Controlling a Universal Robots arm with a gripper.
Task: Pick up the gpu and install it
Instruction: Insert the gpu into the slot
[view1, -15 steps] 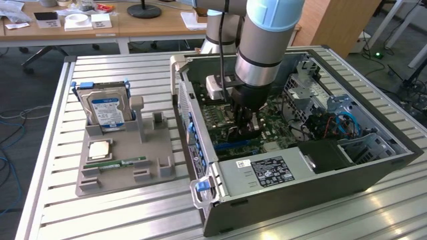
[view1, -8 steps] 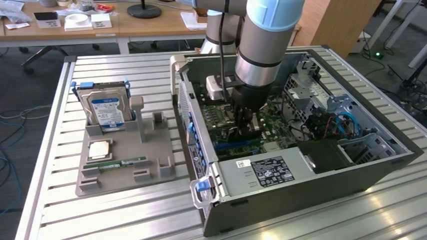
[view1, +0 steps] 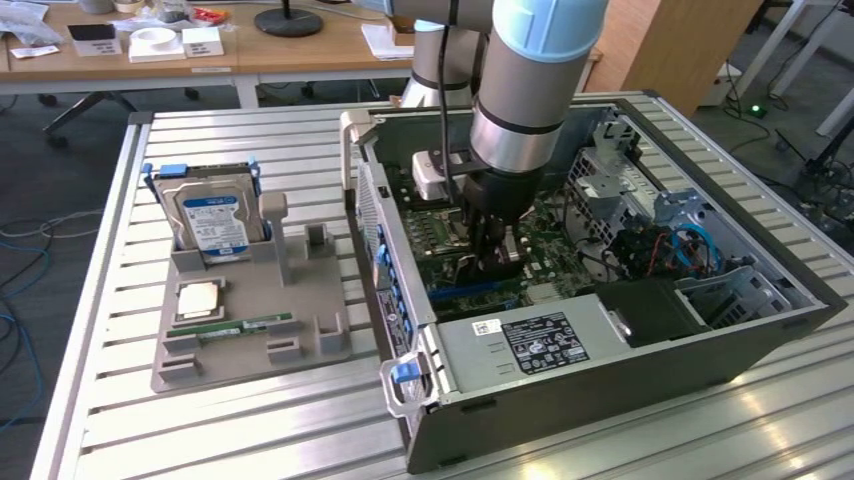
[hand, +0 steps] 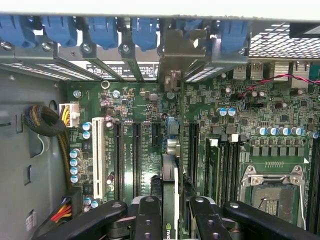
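Install step underway: the claw (view1: 491, 262), clamped on the gpu (hand: 170, 190), holds it edge-down inside the computer case (view1: 561, 390), over the motherboard (hand: 140, 100). Seating looks to demand square alignment, then a straight press.

Slatted metal table (view1: 240, 432) with grey tray (view1: 214, 362), computer case (view1: 641, 372).

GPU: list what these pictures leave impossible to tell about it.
- Exterior view: the gripper hides most of the gpu.
- Wrist view: the gpu is edge-on, covering its own slot; seating cannot be judged.
- Wrist view: its near end is cut off by the picture edge.
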